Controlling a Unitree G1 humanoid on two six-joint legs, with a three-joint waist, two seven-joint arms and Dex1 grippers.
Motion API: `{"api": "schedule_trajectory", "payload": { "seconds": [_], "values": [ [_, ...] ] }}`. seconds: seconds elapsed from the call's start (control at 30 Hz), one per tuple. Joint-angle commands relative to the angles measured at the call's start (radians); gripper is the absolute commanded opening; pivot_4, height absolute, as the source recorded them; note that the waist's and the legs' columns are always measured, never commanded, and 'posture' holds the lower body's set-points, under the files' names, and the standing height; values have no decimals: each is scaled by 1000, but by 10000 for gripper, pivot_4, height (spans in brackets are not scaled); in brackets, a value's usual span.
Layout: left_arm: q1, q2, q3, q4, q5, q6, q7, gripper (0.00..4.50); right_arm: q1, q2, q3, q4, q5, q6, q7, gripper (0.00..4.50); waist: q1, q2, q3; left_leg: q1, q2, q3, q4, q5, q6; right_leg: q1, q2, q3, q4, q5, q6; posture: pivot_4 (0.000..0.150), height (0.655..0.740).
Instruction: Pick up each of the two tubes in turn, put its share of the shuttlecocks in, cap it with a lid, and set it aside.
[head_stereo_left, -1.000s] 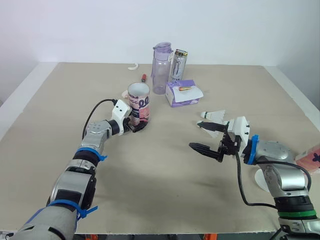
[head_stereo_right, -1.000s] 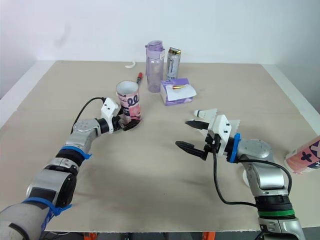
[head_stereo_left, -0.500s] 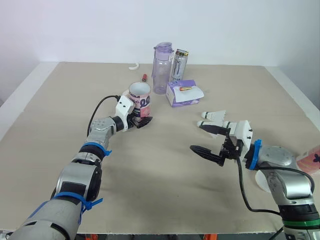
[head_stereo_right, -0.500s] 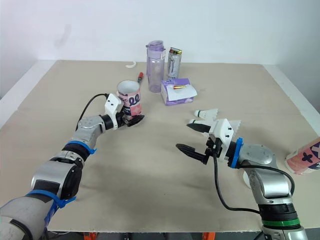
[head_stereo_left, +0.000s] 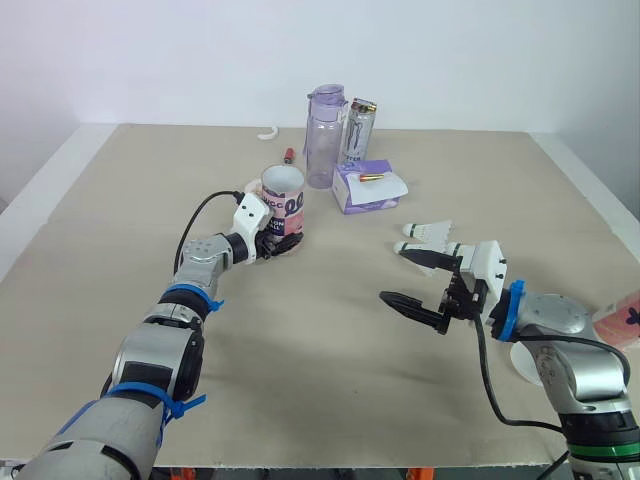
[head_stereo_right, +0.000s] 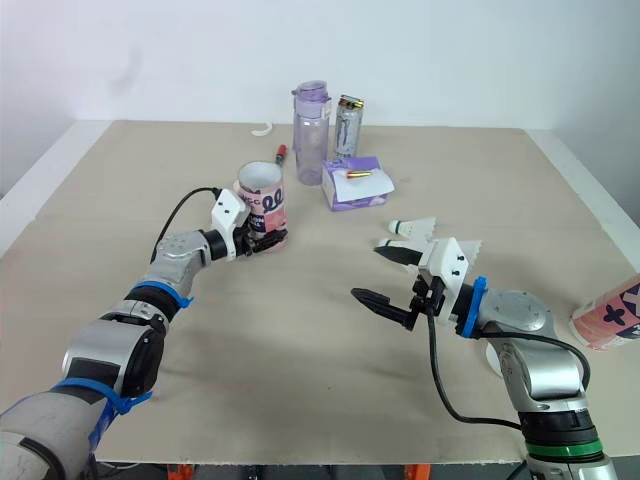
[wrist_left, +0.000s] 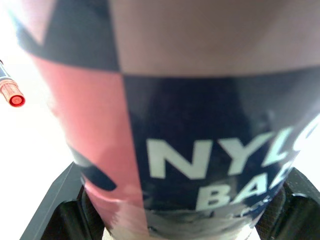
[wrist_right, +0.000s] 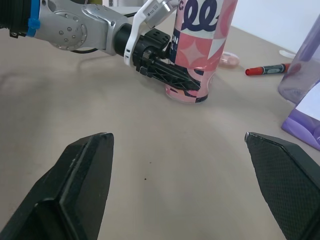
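Head views
Table (head_stereo_left: 120, 200): beige top, with things grouped at the far middle and on the right.
Tube (head_stereo_left: 283, 200): pink and navy, upright on the table left of centre, open mouth up.
Left claw (head_stereo_left: 278, 243): closed on the tube low down, one black finger on each side.
Right claw (head_stereo_left: 392, 272): spread wide with nothing in it, above bare table right of centre.
Shuttlecock (head_stereo_left: 425, 231): lies on its side just beyond the right claw, apart from it.
Second tube (head_stereo_right: 605, 312): pink, at the right edge of the table, beside the right arm; partly cut off.
White lid (head_stereo_left: 522, 362): flat on the table, partly hidden under the right forearm.
Behind the tube: a purple bottle (head_stereo_left: 323, 135), a can (head_stereo_left: 356, 130), a purple packet (head_stereo_left: 366, 186), and a red marker (head_stereo_left: 288, 155).

Left wrist view
Tube: very close, printed wall between the two fingers (wrist_left: 55, 200), both pressed against it.
Marker: on the table beside the tube.

Right wrist view
Fingers (wrist_right: 85, 185): far apart, bare table between them.
Tube: upright beyond the gap, with the left claw clamped near its base.
Marker, bottle: behind and beside the tube.
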Motion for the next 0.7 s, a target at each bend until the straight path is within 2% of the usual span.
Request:
{"api": "schedule_trajectory", "payload": {
  "seconds": [0.03,0.13,0.23,0.3,0.37,0.43,0.57,0.7],
  "values": [
    [1,30,-15,-80,15,-72,-82,34085,13,-13,-45,-65,32,-3,-2,45000,0,0,0,0,0,0,0,0,0,0,0,0,0,0,0,1500,7400],
    [81,53,-52,-231,5,-91,-216,34085,47,-22,-59,-115,55,1,8,45000,0,0,0,-1,0,0,0,0,0,0,0,0,0,0,-1,1500,7400],
    [199,88,-102,-466,-22,-24,-326,34085,93,-33,-69,-169,82,12,26,45000,0,0,0,-1,0,0,0,0,0,-1,0,0,0,1,-4,1500,7400],
    [277,118,-139,-633,-37,35,-386,34085,120,-44,-72,-200,102,24,41,45000,0,0,0,-1,1,0,0,0,0,-1,0,0,0,2,-4,1500,7400],
    [371,169,-203,-889,-55,163,-451,34085,163,-65,-75,-247,130,35,71,45000,0,0,0,-1,1,-1,2,0,0,0,0,0,2,0,-1,1500,7400],
    [414,206,-248,-1061,-63,280,-475,34085,190,-78,-77,-274,146,41,87,45000,-2,1,-1,-1,2,0,1,0,0,0,0,1,2,0,-2,1500,7400],
    [420,244,-316,-1263,-74,507,-483,34085,233,-85,-91,-286,149,31,94,45000,-1,1,0,0,3,-1,7,0,0,2,2,0,2,-1,-2,1500,7400],
    [392,267,-386,-1337,-27,637,-477,34085,281,-81,-108,-301,148,20,94,45000,-1,1,0,-1,4,-1,12,0,0,3,3,1,3,-1,-3,1500,7400]
  ]
}}
